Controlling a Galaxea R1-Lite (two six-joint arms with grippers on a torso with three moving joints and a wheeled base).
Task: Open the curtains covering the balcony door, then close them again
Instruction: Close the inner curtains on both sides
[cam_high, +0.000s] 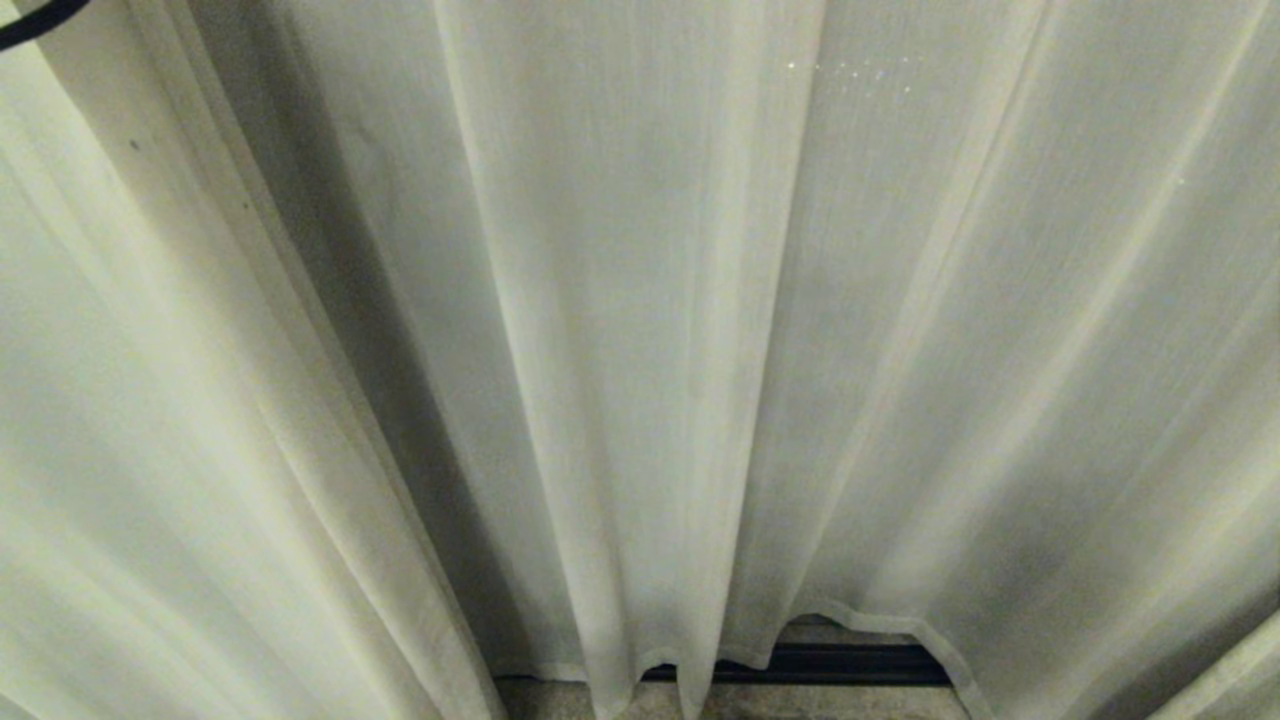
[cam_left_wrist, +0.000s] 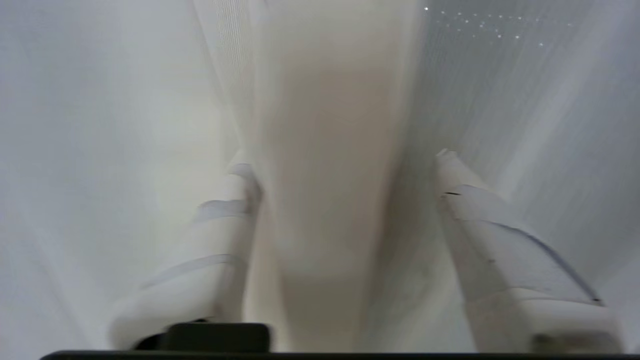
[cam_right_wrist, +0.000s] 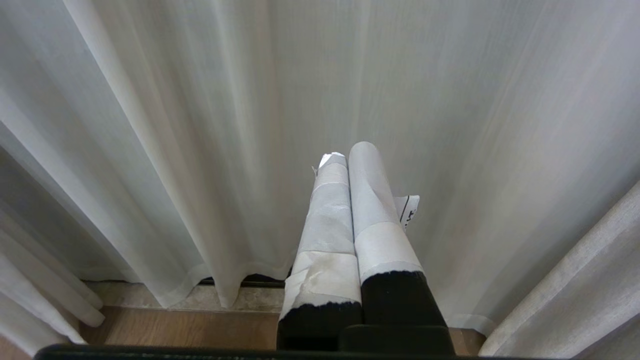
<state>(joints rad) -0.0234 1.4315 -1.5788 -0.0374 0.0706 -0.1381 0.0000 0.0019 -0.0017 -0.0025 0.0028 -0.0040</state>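
Seemingly closed again, the curtains (cam_high: 640, 330) hang drawn; left end effector (cam_left_wrist: 345, 170) spread around a fold, right end effector (cam_right_wrist: 350, 160) pressed together.

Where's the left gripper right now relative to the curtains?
In the left wrist view, the left gripper is open right up against the curtains, its fingers either side of a vertical fold; the head view misses it.

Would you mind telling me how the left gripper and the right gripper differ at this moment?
The left gripper has its fingers spread wide, while the right gripper has its fingers pressed together. A fold of the curtains lies between the left gripper's fingers, ungripped; nothing sits between the right gripper's. Both have white-wrapped fingers and point at the curtains.
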